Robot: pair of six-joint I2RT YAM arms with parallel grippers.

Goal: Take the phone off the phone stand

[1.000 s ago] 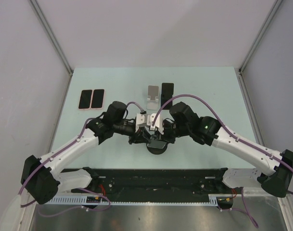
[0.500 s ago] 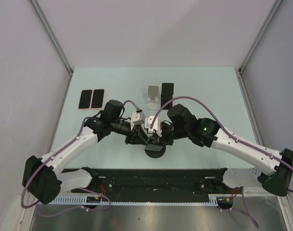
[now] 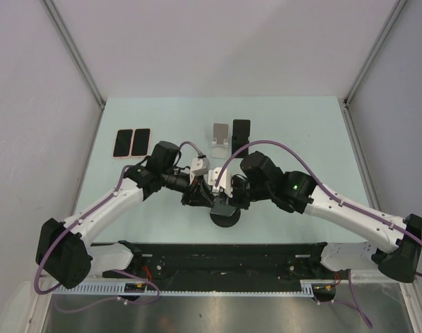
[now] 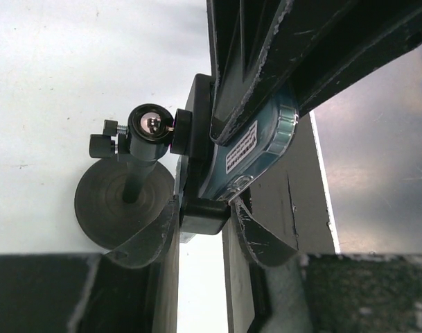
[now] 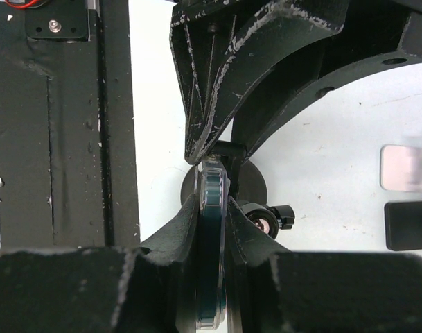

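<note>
Near edge of desk: black mounting rail (image 3: 224, 260) with both arm bases, behind both claws.

Pale green desk (image 3: 169, 118). The two arms bend inward and meet at its middle.

Right claw (image 5: 212, 208): closed onto the teal-edged phone (image 4: 256, 149). In the right wrist view one finger presses each face, with the teal rim showing edge-on between them. Grip sits on the near part of the phone.

Left claw (image 4: 204, 211): facing the right claw and almost touching it. Its two fingers (image 4: 162, 232) bracket the lower cradle of the black round-based phone stand (image 4: 100, 205), and both tips look to be in contact with the cradle. I read it as clamped on the cradle.

Phone position: seated in the cradle, standing on edge. A white label on its back is visible in the left wrist view. It lies between the two claws, and its lower corner rests on the cradle lip.

Stand: round base flat on the desk, directly under the claws. The post rises to a ball joint with a side knob, just left of the left claw's fingers.

Beyond the claws, near: a small silver sheet-metal stand (image 3: 221, 137), with a black folding stand (image 3: 241, 132) just beside it on the right claw's side.

Further off, beyond and outboard of the left claw and well apart from it: two black-screened phones with pink rims (image 3: 132, 143), lying flat, side by side, close together.
</note>
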